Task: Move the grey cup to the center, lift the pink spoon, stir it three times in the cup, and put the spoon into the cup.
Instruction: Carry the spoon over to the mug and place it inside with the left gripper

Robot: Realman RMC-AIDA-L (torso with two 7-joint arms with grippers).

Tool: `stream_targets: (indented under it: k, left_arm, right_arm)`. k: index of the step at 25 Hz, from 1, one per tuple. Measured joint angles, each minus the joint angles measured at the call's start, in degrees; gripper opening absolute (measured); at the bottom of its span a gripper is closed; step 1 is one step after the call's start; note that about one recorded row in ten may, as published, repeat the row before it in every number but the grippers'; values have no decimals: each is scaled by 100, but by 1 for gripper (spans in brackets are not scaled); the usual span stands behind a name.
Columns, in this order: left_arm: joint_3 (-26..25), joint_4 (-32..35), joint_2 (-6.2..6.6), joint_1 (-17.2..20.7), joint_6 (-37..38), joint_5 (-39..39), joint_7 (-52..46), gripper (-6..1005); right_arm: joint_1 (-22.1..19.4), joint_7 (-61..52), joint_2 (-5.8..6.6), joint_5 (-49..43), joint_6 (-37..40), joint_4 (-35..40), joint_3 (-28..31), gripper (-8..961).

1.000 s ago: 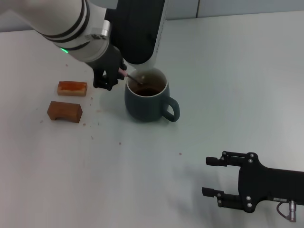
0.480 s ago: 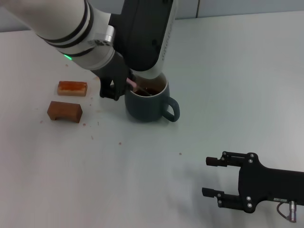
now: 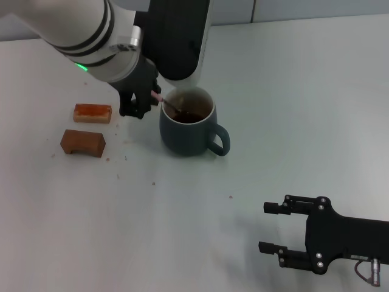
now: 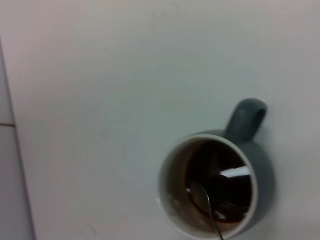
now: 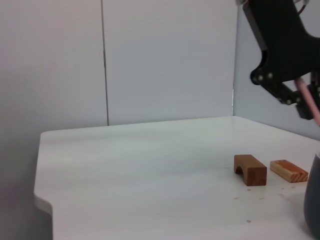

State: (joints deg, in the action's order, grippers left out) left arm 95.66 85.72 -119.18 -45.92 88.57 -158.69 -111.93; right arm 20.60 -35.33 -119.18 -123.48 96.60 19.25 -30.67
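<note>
Spoon (image 3: 169, 103) handle mostly hidden in left claw (image 3: 143, 102).

Left gripper (image 3: 148, 100) back leftward, off cup rim (image 3: 165, 104).

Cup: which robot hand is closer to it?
Left. The left tool holds the spoon right at the cup; the right tool sits far off.

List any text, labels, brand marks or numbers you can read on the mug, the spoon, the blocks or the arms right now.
None can be read.
grey cup: plain glaze, no print.
pink spoon: no marking visible; held by the left gripper, bowl in the cup.
Two brown blocks: bare wood.
Right gripper: open, parked near the table's front edge, no legible label.
Green light on the left arm: a lamp, not text.
</note>
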Motion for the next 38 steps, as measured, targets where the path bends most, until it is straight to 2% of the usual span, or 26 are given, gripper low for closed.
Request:
stream_targets:
  k: [9,18,32,33,38]
  left_arm:
    - [-43,373,5,89,417,470,125,154]
    - [132,137,8,128,-252,322,-42,155]
    - [-9,158,21,201,8,288,-107,157]
    - [39,161,13,315,-165,322,-148,157]
    - [47,172,9,388,-273,424,-206,158]
  right_arm:
    - [-4,0,0,-1,0,0,0,648]
    - [-4,0,-1,-6,6,0,0,647]
    - [22,-5,-9,-9,43,1,0,649]
    - [25,-10,-9,-9,55,0,0,649]
    - [31,-34,-9,-9,79,0,0,649]
